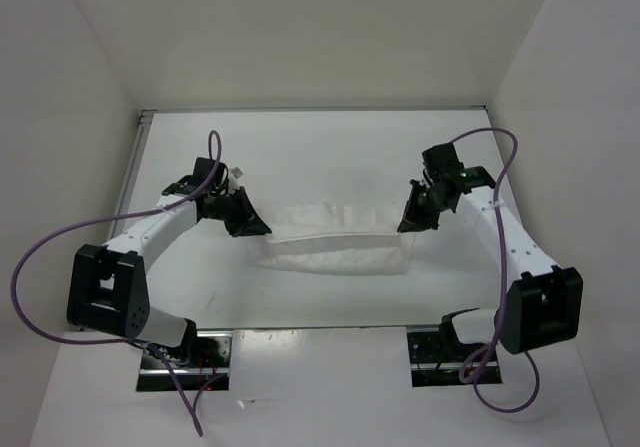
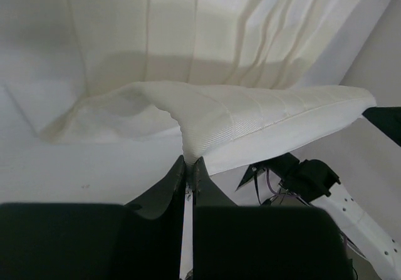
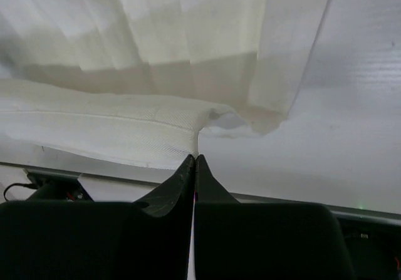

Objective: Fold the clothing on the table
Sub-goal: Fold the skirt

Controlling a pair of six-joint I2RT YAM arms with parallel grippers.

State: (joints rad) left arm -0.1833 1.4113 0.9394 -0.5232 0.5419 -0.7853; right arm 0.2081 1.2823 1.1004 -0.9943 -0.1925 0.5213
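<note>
While both arms reach inward over the flat white matte counter point(image 1: 300, 157), the thin, wrinkled white fabric garment point(image 1: 335, 252) lies at its middle, stretched between them. Its long axis runs left to right, from one claw to the other, so each arm has its own end of the cloth and neither is nearer to the whole.

The left claw point(image 1: 250, 225) is closed on the garment's left end: in the left wrist view its dark tips meet with a ridge of cloth pinched between them. The right claw point(image 1: 408, 222) is likewise closed on the right end, with cloth nipped at its tips.

What they hold between them is the near edge, a doubled band drawn fairly straight. The rest of the garment spreads on the counter on the far side of that band, away from the arm bases.

The fold probably turns on this: the held edge has to travel across the short axis, over the cloth lying beside it. Both claws would have to move together, or the thin fabric is likely to sag or skew in the middle.
</note>
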